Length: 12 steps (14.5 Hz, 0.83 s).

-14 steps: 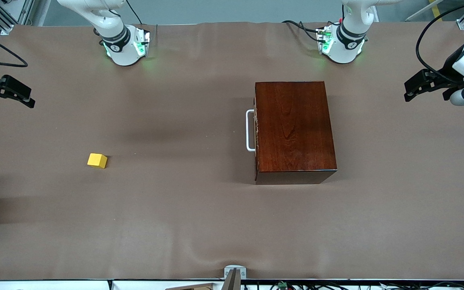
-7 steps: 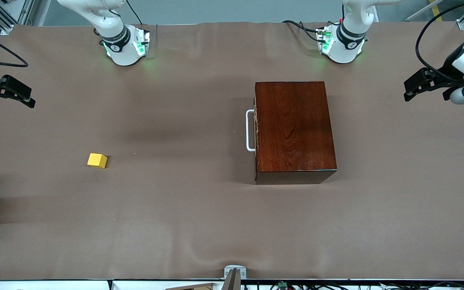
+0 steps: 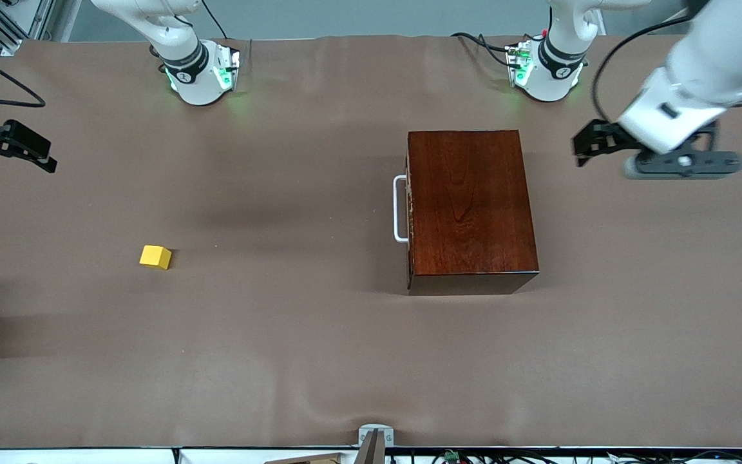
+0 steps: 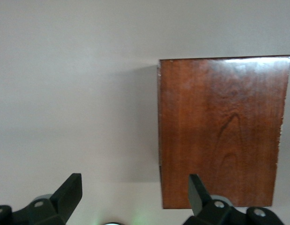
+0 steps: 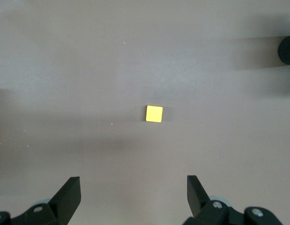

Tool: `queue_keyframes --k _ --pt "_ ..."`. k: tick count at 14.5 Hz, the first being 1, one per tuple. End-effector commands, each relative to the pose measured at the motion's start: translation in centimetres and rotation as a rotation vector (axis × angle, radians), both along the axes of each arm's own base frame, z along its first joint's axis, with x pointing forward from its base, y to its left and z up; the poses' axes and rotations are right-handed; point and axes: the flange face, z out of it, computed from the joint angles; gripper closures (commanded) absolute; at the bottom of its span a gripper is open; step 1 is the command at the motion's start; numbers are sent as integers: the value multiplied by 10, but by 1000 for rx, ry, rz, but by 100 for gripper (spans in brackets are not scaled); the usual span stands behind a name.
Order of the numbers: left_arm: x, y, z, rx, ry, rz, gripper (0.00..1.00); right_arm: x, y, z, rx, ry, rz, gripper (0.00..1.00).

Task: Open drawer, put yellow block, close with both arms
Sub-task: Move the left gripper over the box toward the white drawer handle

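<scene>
Mahogany box [image 3: 471,209] holds the drawer [image 3: 409,209] shut, white handle [image 3: 399,209] toward my right arm's end; my left gripper [image 3: 587,147] hangs spread and empty over bare brown worktop [image 3: 319,335] beside it, my right gripper [image 3: 17,151] waits likewise at the edge, yellow block [image 3: 155,256] lying well apart.

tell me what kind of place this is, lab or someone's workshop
Most likely a robotics lab test bench. Two white arms are bolted along one edge of a brown-covered table, cables trail off past the edges, and the only props are a glossy wooden drawer box and a small yellow block.
</scene>
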Motion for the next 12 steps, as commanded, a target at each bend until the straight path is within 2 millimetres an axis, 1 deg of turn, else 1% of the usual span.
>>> queue_keyframes --k 1,2,4,5,7,9,11,12 --pt "2 -49 -16 -4 17 40 0 0 5 4 17 -6 1 0" --pt "3 -70 -21 4 17 34 0 0 6 3 17 -5 2 0" --pt "-1 -122 -38 45 0 -32 0 0 3 3 17 -5 -3 0" --pt "-1 -142 -47 58 -12 -26 0 0 1 3 17 -5 -6 0" --pt "-1 -180 -72 52 -26 4 0 0 0 3 17 -5 -7 0" --pt "-7 -221 -101 61 -66 -5 0 0 0 2 16 -3 -4 0" --pt "-11 -264 -121 72 -129 -14 0 0 1 2 16 -3 -3 0" --pt "-11 -281 -134 77 -134 12 0 0 2 2 16 -3 -3 0"
